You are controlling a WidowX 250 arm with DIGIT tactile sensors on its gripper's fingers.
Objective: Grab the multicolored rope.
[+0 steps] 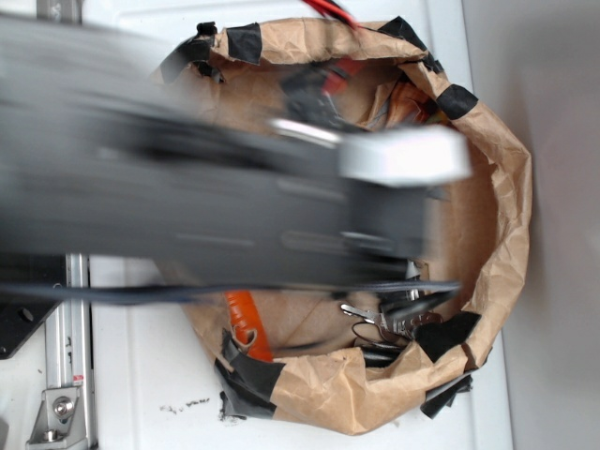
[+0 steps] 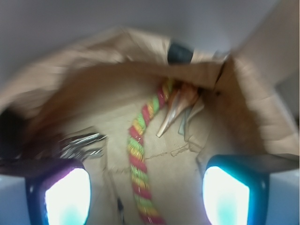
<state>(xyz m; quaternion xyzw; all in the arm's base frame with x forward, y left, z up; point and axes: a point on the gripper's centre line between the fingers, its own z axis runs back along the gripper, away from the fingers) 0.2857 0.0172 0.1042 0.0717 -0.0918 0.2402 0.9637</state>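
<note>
Lying on the floor of the paper bag (image 2: 117, 84), the rope (image 2: 137, 164) is seen running lengthwise between the two spread fingers of the tool (image 2: 146, 194), which is empty.

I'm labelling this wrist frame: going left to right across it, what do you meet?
Glowing left fingertip pad → shiny metal keys → red, yellow and green twisted rope → crinkled clear wrapper → glowing right fingertip pad, all inside the brown paper bag.
</note>
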